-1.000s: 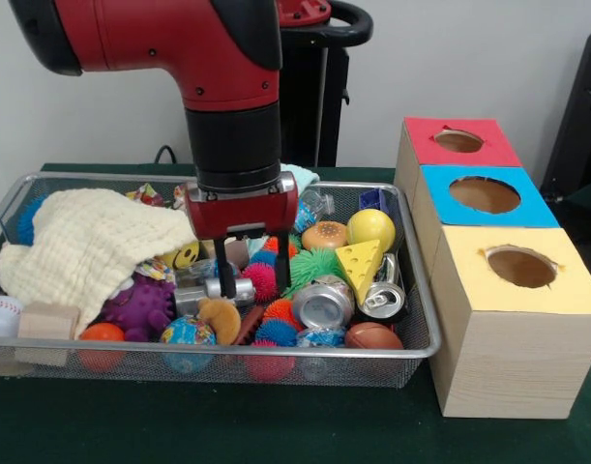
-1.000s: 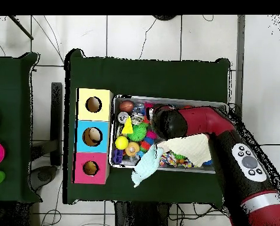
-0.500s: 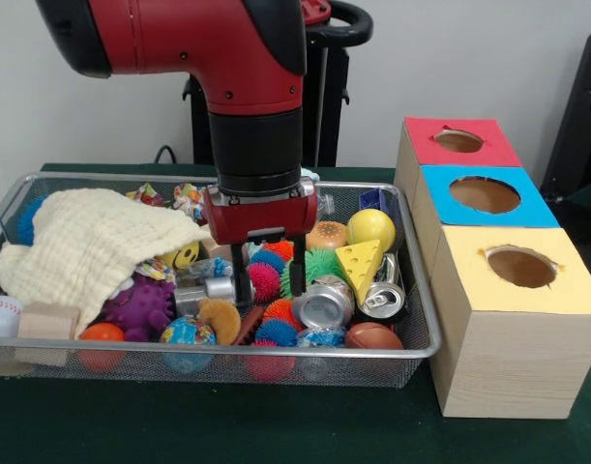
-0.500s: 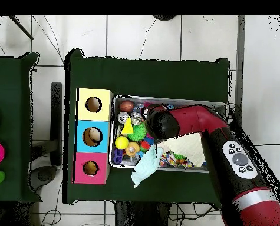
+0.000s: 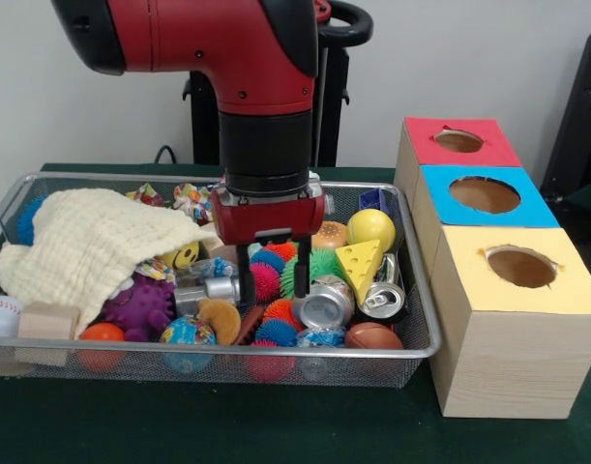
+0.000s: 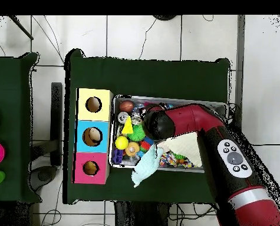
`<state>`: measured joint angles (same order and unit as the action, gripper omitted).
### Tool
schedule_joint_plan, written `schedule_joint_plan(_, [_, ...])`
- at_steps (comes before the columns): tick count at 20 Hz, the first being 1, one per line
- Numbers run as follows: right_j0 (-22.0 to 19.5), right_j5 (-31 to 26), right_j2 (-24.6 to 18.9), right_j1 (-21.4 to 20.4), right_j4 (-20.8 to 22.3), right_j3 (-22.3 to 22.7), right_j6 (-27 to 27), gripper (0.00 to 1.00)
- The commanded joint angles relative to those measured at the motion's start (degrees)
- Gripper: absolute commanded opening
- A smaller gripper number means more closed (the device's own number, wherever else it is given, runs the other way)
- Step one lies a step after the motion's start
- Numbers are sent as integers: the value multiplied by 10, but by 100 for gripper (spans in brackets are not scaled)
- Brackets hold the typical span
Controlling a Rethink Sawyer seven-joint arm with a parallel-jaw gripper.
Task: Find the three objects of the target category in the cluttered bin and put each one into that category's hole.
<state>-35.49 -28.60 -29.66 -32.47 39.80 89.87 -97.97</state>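
Note:
My gripper [image 5: 272, 278] is open, low inside the wire mesh bin [image 5: 276, 364]. Its fingers [image 5: 243, 281] straddle a pink spiky ball [image 5: 264, 281], with nothing gripped. A green spiky ball [image 5: 320, 263], two crushed silver cans [image 5: 322, 305] [image 5: 382, 300], a yellow cheese wedge [image 5: 361, 264], a toy burger [image 5: 325, 235] and a yellow ball [image 5: 371, 228] lie just to its right in the front view. Three boxes with round holes stand beside the bin: red [image 5: 458, 143], blue [image 5: 485, 194] and yellow [image 5: 520, 267]. In the overhead view the arm [image 6: 183, 120] hides the gripper.
A cream cloth [image 5: 92, 246] covers the bin's left part in the front view, over a purple toy [image 5: 140, 305]. A baseball [image 5: 0, 314], a wooden block [image 5: 45, 322] and a toy football [image 5: 372, 336] sit along the front wall. A light blue cloth [image 6: 144, 168] hangs over the bin's edge overhead.
In the front view the gripper has shifted slightly right over the spiky balls, staying low and open.

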Motion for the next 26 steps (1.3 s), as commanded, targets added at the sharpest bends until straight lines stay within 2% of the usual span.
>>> schedule_joint_plan(1, [5, 2, 28, -17, 30, -35, 9, 100])
schedule_joint_plan(7, [3, 5, 32, -5, 38, -53, 15, 100])
schedule_joint_plan(13, [1, -3, 38, -13, 41, -61, 26, 100])
schedule_joint_plan(17, [-4, -25, 38, 2, 35, -72, 45, 100])
schedule_joint_plan(21, [-13, -22, 36, 28, 35, -73, 56, 100])
schedule_joint_plan(26, [-15, -18, 39, 35, 39, -78, 61, 100])
